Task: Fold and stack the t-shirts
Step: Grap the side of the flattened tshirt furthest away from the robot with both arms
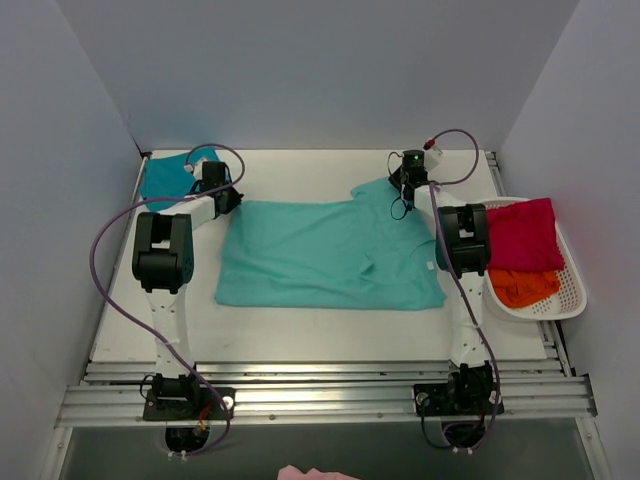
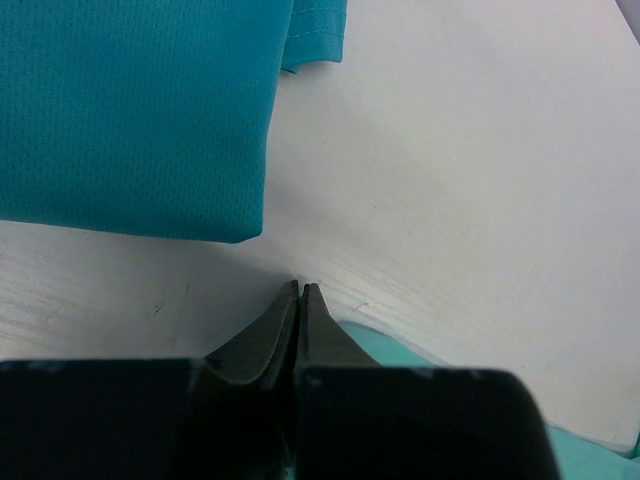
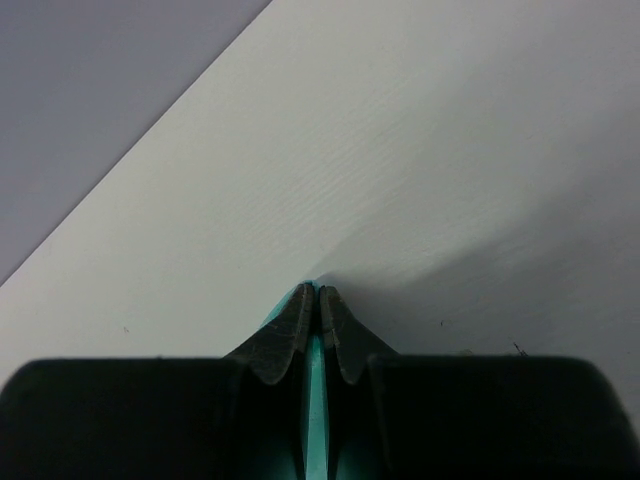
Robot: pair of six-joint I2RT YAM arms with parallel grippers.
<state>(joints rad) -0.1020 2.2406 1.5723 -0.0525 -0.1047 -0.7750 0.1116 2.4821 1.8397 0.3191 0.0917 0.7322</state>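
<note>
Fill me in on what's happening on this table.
A robot is partway through folding t-shirts. A light green t-shirt lies spread on the table. The right hand is shut on cloth at the shirt's far right end. The left hand is shut at its far left corner, though it isn't clear whether it has cloth pinched. A darker teal t-shirt sits folded at the table's far left. A basket on the right holds red and orange clothes.

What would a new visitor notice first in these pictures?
A mint shirt lies spread across the middle of the table, the left arm and right arm at its far corners. A folded teal shirt sits in the far left corner, and a basket at the right edge holds red cloth and orange cloth.
</note>
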